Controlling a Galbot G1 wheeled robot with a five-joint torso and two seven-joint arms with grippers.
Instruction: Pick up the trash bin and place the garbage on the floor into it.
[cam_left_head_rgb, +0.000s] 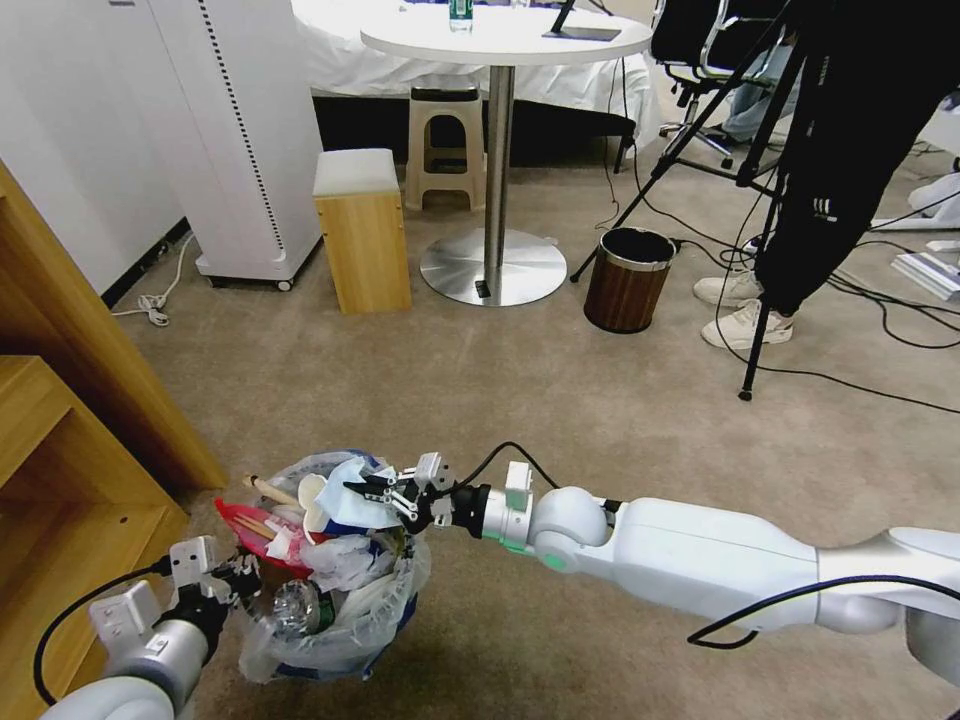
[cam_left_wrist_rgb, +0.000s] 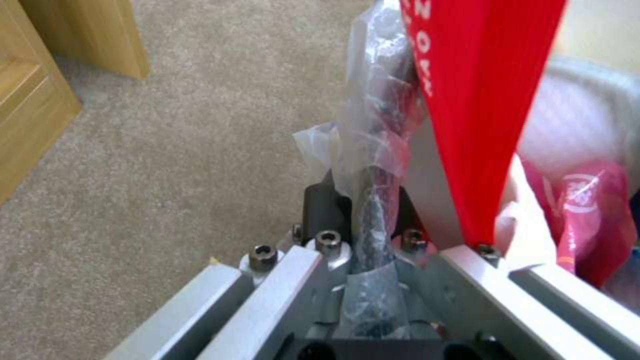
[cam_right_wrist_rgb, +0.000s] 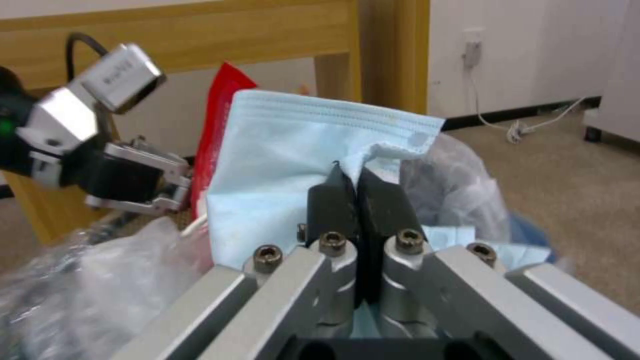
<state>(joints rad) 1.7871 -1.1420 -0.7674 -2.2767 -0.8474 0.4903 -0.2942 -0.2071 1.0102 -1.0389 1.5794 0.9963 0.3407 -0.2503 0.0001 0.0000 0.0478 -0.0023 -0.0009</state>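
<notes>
On beige carpet, lower left, the left gripper (cam_left_head_rgb: 235, 583) pinches the bag-lined round trash bin's (cam_left_head_rgb: 330, 620) thin, slippery rim; the right gripper's (cam_right_wrist_rgb: 359, 187) closed fingers hold a soft, light pale blue mask (cam_right_wrist_rgb: 280, 165) above.

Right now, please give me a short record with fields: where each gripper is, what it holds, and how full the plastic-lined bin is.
left gripper: at the near rim of the small round plastic-lined trash bin, shut on that rim
right gripper: over the bin's top, shut on a pale blue paper face mask
bin contents: heaped above the rim; red wrapper, white paper cup, wooden stick
surface: beige carpet
</notes>
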